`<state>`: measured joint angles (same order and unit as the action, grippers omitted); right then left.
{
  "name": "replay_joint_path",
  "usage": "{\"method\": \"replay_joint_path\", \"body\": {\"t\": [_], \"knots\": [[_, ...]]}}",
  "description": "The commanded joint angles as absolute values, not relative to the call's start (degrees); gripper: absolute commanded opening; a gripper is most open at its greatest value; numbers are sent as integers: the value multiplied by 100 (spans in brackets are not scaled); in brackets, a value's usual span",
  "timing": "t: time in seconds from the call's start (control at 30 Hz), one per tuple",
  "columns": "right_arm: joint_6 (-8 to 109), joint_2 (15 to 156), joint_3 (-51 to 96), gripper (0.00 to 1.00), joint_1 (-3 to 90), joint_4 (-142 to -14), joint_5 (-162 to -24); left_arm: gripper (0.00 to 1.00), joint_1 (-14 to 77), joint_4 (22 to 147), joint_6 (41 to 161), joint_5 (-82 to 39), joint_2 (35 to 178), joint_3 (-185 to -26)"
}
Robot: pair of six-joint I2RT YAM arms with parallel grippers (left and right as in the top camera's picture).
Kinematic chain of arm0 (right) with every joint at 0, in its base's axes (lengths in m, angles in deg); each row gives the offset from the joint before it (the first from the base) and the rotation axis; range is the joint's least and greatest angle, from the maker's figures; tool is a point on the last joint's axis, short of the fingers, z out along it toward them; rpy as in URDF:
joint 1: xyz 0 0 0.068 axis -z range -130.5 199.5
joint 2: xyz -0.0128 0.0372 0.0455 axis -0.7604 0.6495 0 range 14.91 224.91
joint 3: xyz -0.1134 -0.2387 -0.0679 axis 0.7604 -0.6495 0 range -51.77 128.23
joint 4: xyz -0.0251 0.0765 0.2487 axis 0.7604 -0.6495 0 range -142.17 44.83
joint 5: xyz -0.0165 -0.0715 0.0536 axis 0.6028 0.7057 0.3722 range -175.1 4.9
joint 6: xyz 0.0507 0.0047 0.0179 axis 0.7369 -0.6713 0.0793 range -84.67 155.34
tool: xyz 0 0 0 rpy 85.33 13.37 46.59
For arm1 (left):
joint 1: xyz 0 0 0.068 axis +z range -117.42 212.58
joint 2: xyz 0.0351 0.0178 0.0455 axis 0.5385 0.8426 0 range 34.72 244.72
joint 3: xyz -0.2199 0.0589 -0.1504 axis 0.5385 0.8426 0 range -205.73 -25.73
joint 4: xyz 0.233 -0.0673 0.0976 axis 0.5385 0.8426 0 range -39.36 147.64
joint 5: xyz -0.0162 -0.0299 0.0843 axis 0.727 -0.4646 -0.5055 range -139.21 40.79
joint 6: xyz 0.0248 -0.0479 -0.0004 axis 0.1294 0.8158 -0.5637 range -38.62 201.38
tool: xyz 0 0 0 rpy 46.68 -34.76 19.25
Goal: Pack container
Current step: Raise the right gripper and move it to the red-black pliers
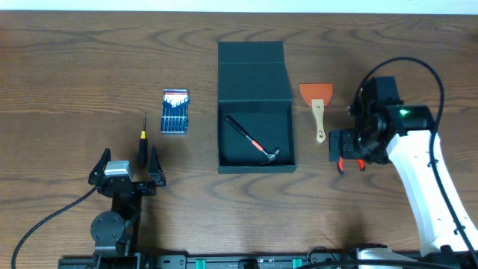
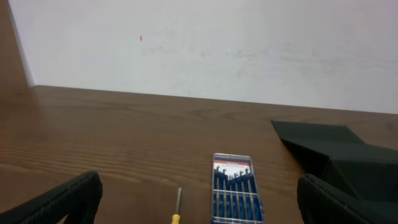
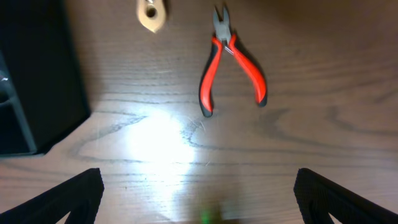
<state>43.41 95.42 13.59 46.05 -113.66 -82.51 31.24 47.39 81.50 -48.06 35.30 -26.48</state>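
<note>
The dark container (image 1: 255, 93) stands open at table centre, its flap lid folded back; its corner shows in the right wrist view (image 3: 37, 93). A hammer (image 1: 252, 140) with a black and orange handle lies inside it. Red-handled pliers (image 3: 230, 62) lie on the table below my right gripper (image 3: 199, 196), which is open and empty above them. In the overhead view the pliers (image 1: 342, 163) are mostly hidden under my right gripper (image 1: 349, 149). My left gripper (image 1: 125, 170) is open and empty at the front left, with a yellow-handled screwdriver (image 1: 142, 139) just ahead.
A blue screwdriver-set case (image 1: 175, 112) lies left of the container, also in the left wrist view (image 2: 235, 188). An orange-bladed scraper (image 1: 317, 104) with a wooden handle lies right of the container. The screwdriver tip shows in the left wrist view (image 2: 178, 205).
</note>
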Motion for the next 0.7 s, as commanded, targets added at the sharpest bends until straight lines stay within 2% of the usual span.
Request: {"method": "replay_joint_path", "body": {"t": [0.0, 0.67], "knots": [[4929, 9465, 1046, 99, 4621, -11230, -8146, 98, 3100, 4713, 8098, -4791, 3495, -2596], [6079, 10794, 769, 99, 4621, -10736, -8192, 99, 3100, 4713, 8098, -4789, 3495, -2596]]}}
